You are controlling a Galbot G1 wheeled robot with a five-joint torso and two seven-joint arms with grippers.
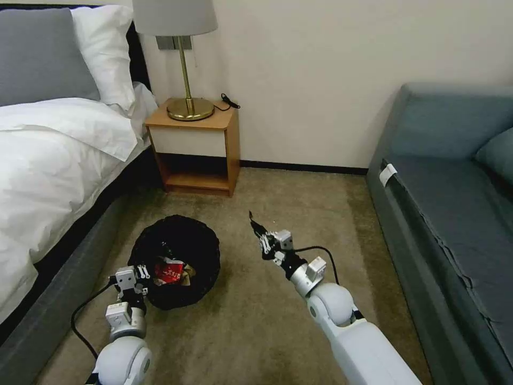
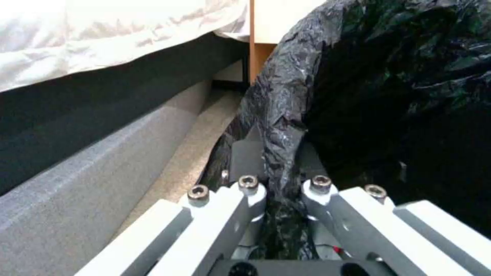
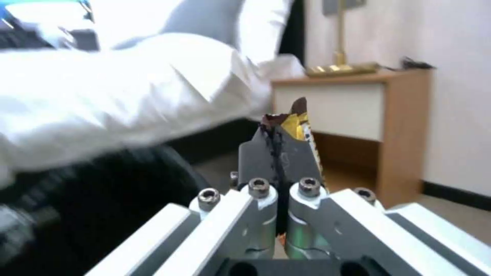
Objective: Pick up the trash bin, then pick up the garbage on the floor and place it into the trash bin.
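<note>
Head view, bin (image 1: 197, 246): held up off the carpet (image 1: 267, 331) beside the bed (image 1: 48, 160), black bag over its rim, red-and-white packet (image 1: 170, 271) and brown paper inside.
Left gripper (image 1: 143, 271): at the bin's near rim, fingers (image 2: 245, 153) clenched on a fold of the bag (image 2: 286, 115).
Right gripper (image 1: 263, 238): raised over the carpet right of the bin, well apart from it, fingers (image 3: 258, 157) pinched tight on a gold foil wrapper (image 3: 297, 120).
Behind: nightstand (image 1: 195, 149) with lamp (image 1: 184, 59); sofa (image 1: 454, 176) at right.

Head looks down; wrists close (low) — all share bed (image 1: 59, 160).
</note>
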